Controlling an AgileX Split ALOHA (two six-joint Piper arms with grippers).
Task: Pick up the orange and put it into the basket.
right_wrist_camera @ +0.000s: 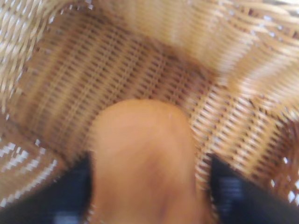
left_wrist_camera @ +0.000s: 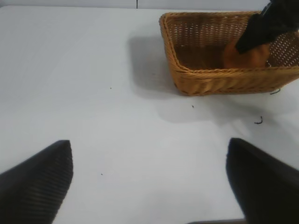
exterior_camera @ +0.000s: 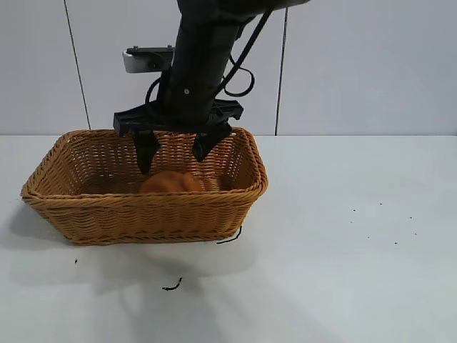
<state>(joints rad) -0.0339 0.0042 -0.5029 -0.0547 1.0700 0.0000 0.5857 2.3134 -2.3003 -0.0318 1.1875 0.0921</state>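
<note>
Right gripper [exterior_camera: 175,153] hangs spread over the orange [exterior_camera: 170,182] lying in the basket [exterior_camera: 143,211]; no writing shows.

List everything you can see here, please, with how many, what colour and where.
basket: one, tan wicker, on the table's left part.
orange: one, dull orange-brown, inside the basket.
table: one, white, under everything.
dark scraps: a few, black, on the table in front of the basket.
wall: pale grey panels, behind the table.
right hand: one, black, open, over the basket with a finger on each side of the orange.
left hand: one, black, open, above bare table away from the basket.
</note>
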